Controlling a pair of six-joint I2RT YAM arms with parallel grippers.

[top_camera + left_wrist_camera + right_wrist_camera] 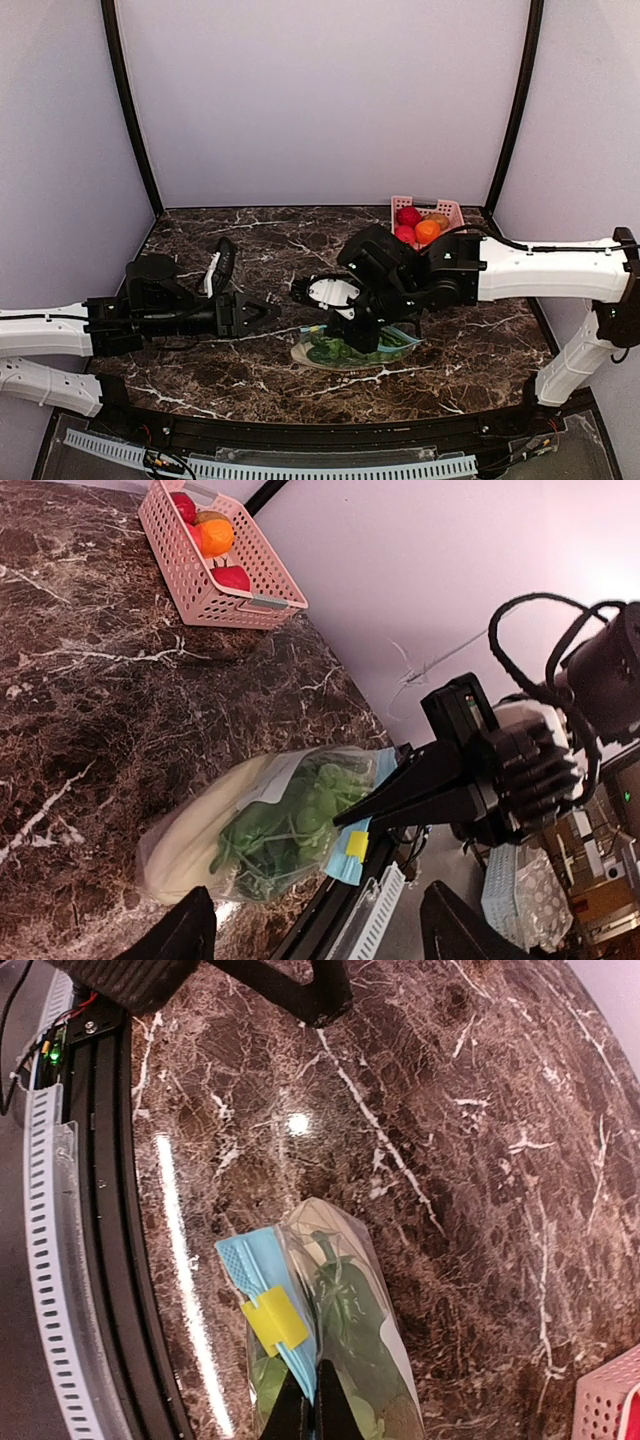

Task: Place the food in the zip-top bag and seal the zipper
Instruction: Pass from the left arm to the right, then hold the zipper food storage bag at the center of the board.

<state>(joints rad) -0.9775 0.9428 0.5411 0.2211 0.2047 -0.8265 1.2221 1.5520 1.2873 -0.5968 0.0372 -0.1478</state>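
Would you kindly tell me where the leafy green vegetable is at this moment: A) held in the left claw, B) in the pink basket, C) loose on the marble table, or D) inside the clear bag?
D: the leafy green vegetable shows through the wall of the clear bag lying on the table, while the pink basket holds only red, orange and brown items.
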